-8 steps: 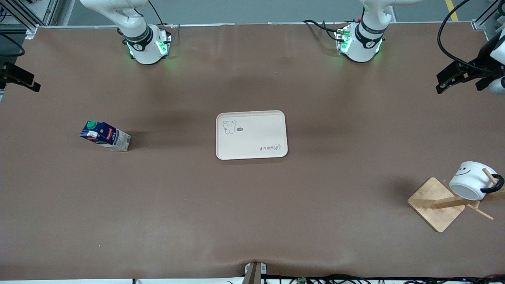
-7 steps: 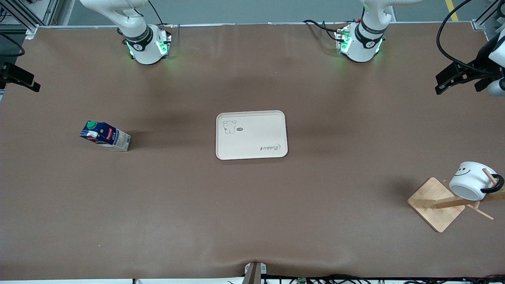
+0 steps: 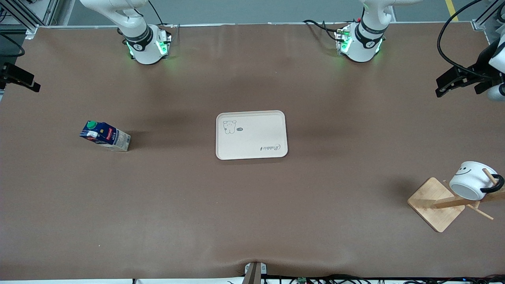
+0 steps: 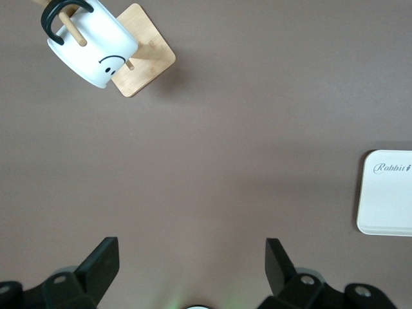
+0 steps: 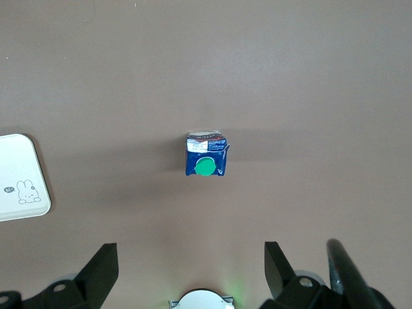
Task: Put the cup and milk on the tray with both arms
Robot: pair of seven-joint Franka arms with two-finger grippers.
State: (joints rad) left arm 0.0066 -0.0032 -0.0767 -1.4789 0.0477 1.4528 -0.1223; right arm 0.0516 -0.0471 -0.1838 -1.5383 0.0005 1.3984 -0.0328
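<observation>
The cream tray [image 3: 251, 135] lies at the middle of the table. The milk [image 3: 104, 136] stands upright toward the right arm's end. It also shows in the right wrist view [image 5: 206, 154], well apart from my right gripper [image 5: 191, 261]. That gripper is open and empty, high over the table's edge [image 3: 31, 85]. The cup [image 3: 471, 180] hangs tilted by its handle on a peg of a wooden rack toward the left arm's end. It shows in the left wrist view too [image 4: 90, 45]. My left gripper [image 4: 192, 257] is open and empty, up in the air [image 3: 444, 85] over the table's end.
The rack's square wooden base [image 3: 436, 204] sits under the cup, with thin pegs sticking out. The tray's edge shows in both wrist views, left [image 4: 386, 199] and right [image 5: 22, 177]. Brown tabletop lies between the tray and both objects.
My left gripper has shifted slightly at the table's end. The right gripper, milk, cup and tray have not moved.
</observation>
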